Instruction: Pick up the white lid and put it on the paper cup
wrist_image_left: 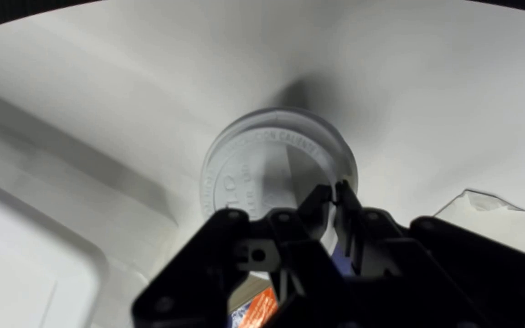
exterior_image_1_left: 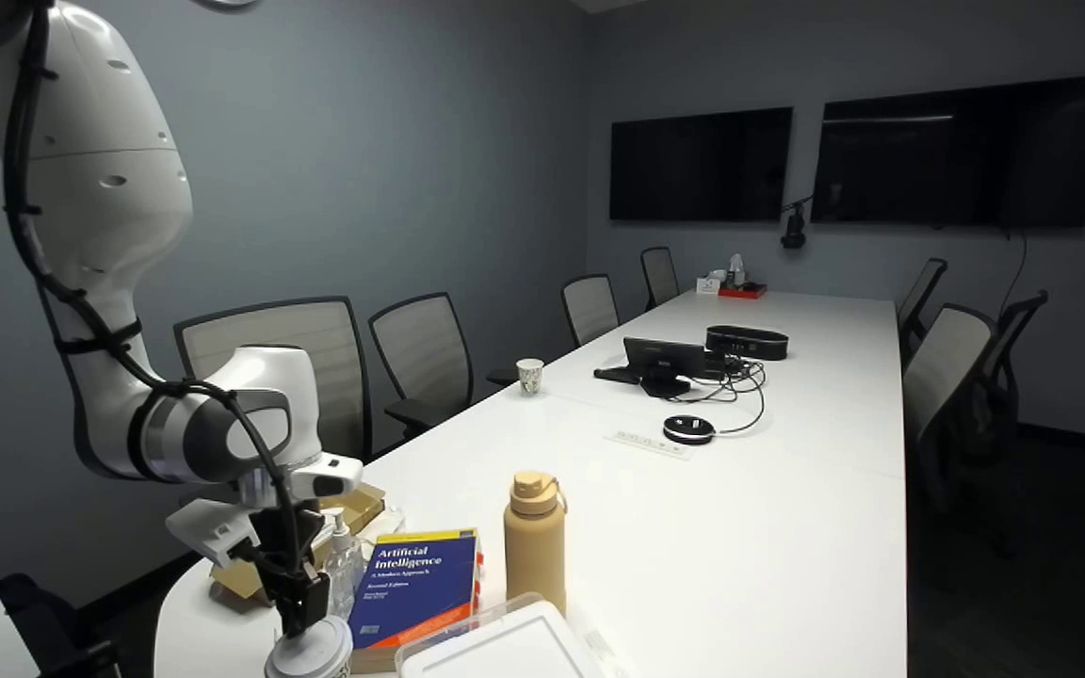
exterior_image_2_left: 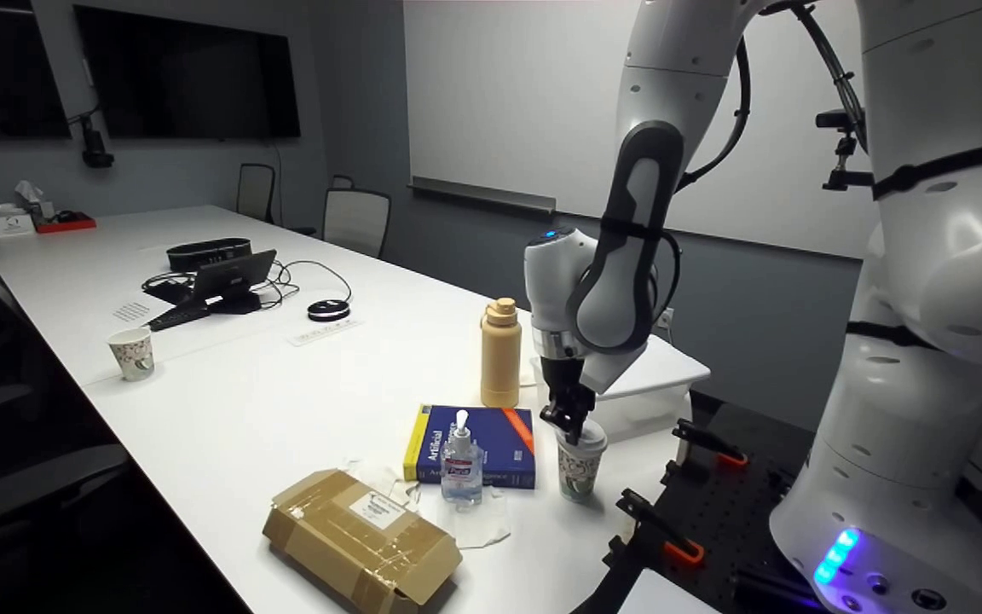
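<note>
The black two-finger robot hand (wrist_image_left: 335,190) points down. Its fingers are almost together and look clamped on the thin raised rim of the round white plastic lid (wrist_image_left: 265,161). It likely holds the lid there because a thin rim is easy to pinch and a flat top is not. Most of the lid sticks out past the fingertips on one side. Right under the lid and the hand is the short paper cup with a swirly print (exterior_image_2_left: 578,471), standing upright on the long white table (exterior_image_2_left: 355,375). In both exterior views the lid is over the cup's mouth, so the putting-on part looks nearly done. I can't tell if the edge is down all the way around. Held by just one side, the lid could tip, so a soft push before letting go would be wise. The thick blue book (exterior_image_2_left: 501,437) lies just beside the cup, and the clear plastic bin with a flat white top (exterior_image_2_left: 640,416) is near the hand too. That may be why the hand works from above, where there is room. The tall tan bottle (exterior_image_2_left: 500,358) stands farther from the hand, out of its way.
</note>
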Available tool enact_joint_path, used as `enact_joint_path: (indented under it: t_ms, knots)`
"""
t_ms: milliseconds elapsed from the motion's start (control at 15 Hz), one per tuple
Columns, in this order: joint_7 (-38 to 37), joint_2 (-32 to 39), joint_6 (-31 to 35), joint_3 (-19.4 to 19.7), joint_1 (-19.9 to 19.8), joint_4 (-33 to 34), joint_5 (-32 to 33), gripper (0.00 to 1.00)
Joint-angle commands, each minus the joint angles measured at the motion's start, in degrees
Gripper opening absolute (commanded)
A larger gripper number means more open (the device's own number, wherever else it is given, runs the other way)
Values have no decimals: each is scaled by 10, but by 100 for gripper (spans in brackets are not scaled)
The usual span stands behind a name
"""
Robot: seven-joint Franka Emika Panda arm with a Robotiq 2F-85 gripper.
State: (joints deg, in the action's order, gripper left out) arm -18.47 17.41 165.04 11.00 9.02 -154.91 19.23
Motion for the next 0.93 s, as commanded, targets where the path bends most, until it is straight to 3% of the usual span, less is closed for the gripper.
enact_joint_path:
  t_ms: [0, 400, 867]
  knots:
    - [-9, -6, -10, 8, 20, 2, -12, 2]
    - [-21, -8, -20, 20, 35, 2, -7, 2]
    - [-74, -13, -35, 70, 83, 5, 23, 2]
